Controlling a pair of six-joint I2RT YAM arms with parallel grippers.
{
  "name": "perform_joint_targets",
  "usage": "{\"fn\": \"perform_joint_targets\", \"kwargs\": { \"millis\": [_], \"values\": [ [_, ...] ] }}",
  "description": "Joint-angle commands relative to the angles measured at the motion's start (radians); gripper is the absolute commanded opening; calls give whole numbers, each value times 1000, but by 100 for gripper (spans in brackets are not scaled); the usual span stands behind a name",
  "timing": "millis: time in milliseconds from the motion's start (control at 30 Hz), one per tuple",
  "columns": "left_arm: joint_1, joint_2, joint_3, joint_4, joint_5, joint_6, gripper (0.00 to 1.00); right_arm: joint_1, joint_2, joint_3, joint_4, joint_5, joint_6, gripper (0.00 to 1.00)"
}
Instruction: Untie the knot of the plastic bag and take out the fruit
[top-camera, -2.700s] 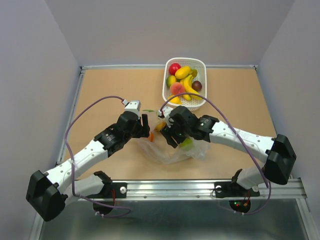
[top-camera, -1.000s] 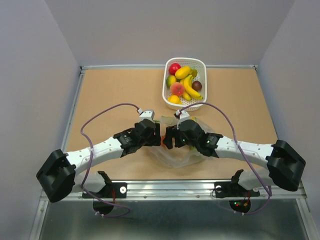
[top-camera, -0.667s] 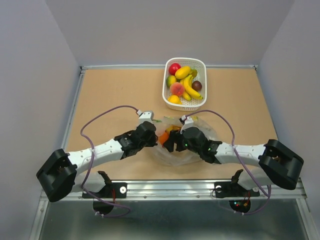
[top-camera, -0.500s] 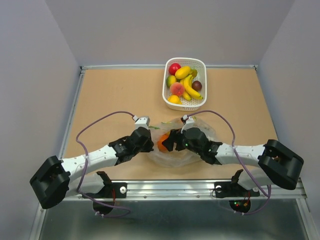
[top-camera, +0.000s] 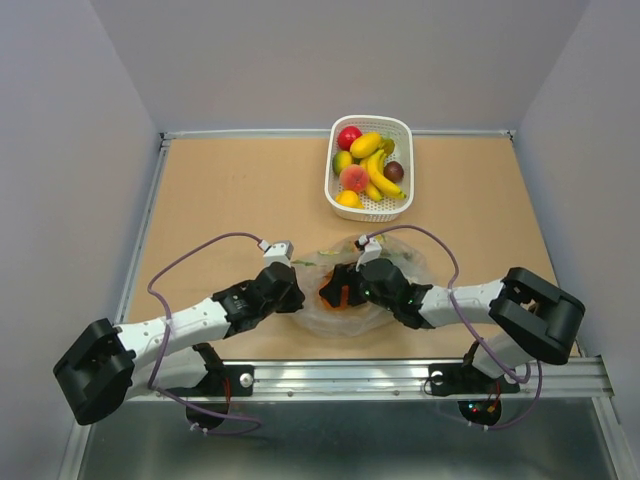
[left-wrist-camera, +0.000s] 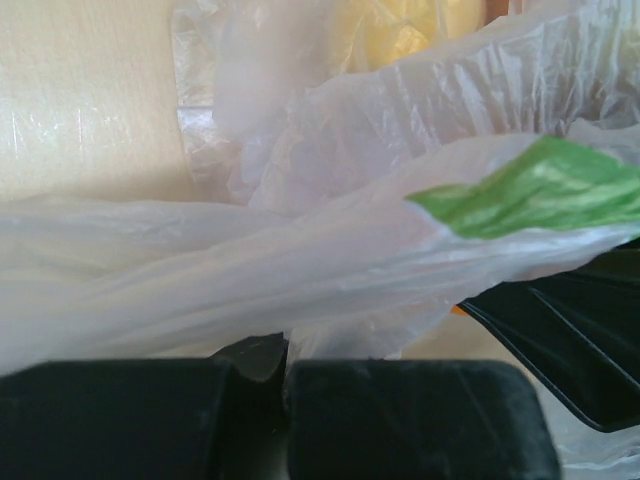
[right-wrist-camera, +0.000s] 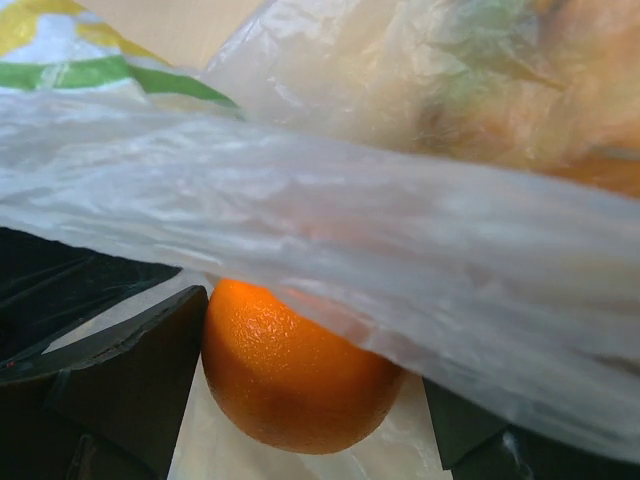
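Top external: plastic bag (top-camera: 388, 302) on table (top-camera: 230, 190), near edge, centre. Left pincer (top-camera: 299, 294) at bag's 9 o'clock rim. Right pincer (top-camera: 345, 290) in bag mouth, orange (top-camera: 331, 293) at its tips.
Left wrist: left pincer (left-wrist-camera: 285, 378) closed, nipping bag film (left-wrist-camera: 250, 260); bag spreads toward 12 o'clock.
Right wrist: right pincer (right-wrist-camera: 310, 352) apart, orange (right-wrist-camera: 290, 375) between fingers, film draped across at 12 o'clock.

The table (top-camera: 220, 190) bears the plastic bag (top-camera: 340, 322) and a white basket (top-camera: 372, 211).
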Motion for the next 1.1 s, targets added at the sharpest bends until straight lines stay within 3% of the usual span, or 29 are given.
{"fn": "perform_joint_targets", "kwargs": {
  "millis": [0,33,100,200,300,467,833,967,1067],
  "values": [
    [-8,6,27,-3,-21,-5,0,14,36,44,52,6,-17,86],
    [-8,6,32,-3,-28,-5,0,15,41,46,54,3,-19,85],
    [-8,7,42,-21,-55,0,0,18,36,46,54,-3,-19,74],
    [-6,15,85,-101,-119,20,0,23,-20,50,48,-26,-32,35],
    [-5,21,154,-194,-202,54,0,24,-92,90,-27,-61,-69,12],
    [15,23,275,-313,-308,119,0,26,-194,185,-206,-185,-178,6],
    [84,-59,340,-390,-279,250,0,23,-404,274,-227,-310,-265,3],
    [89,-71,315,-336,-209,282,0,23,-458,305,-234,-181,-331,2],
    [89,-21,289,-322,-152,284,0,21,-464,346,-260,76,-440,1]
  ]
}}
